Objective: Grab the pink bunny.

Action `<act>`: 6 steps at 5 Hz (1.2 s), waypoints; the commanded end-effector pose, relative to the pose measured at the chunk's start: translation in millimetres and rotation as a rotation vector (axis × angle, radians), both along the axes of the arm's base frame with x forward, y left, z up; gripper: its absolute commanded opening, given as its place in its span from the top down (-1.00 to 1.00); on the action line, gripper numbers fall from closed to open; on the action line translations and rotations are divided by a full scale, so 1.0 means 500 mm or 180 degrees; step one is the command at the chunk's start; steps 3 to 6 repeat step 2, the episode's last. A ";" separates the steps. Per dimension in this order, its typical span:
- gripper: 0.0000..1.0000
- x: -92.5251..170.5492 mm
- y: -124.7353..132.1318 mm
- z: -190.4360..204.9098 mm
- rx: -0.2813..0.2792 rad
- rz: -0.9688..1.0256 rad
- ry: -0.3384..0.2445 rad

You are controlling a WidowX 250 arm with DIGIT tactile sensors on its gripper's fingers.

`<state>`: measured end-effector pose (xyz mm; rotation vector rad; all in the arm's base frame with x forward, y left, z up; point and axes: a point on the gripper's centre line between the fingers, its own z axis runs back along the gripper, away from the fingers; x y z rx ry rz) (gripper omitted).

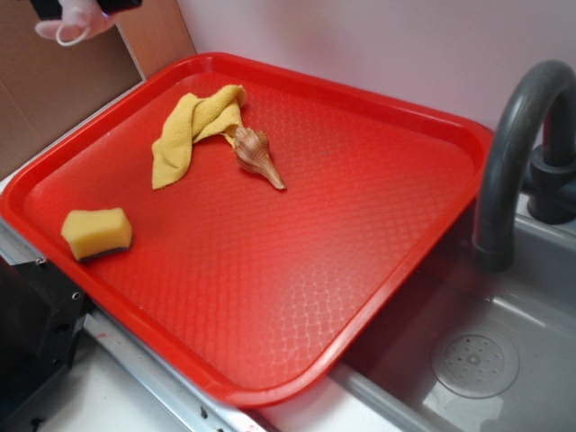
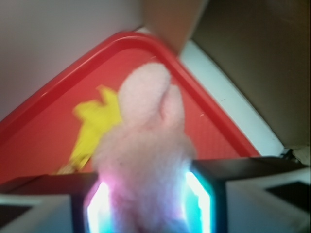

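In the exterior view the gripper [image 1: 85, 9] is almost fully cut off by the top edge, so only a dark piece of it shows, well above the far left corner of the red tray [image 1: 423, 117]. The pink bunny [image 1: 76, 22] hangs there under it, in the air and not touching the tray; only its lower part and the thin white loop [image 1: 67, 38] are visible. The wrist view is blurred, but it shows the fingers [image 2: 211, 194] closed on the bunny from both sides, with its ears pointing away from the camera.

On the tray, the yellow cloth [image 1: 189, 130] lies near the far left corner, crumpled. The brown seashell [image 1: 256, 155] touches its right end. The yellow sponge [image 1: 96, 233] sits near the tray's left rim, well apart from the cloth. A grey faucet [image 1: 513, 144] stands just beside the tray's right edge, over the sink [image 1: 504, 351].
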<state>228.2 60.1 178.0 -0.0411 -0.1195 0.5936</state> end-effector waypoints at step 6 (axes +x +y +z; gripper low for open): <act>1.00 -0.040 -0.063 0.038 0.0010 -0.0651 -0.0124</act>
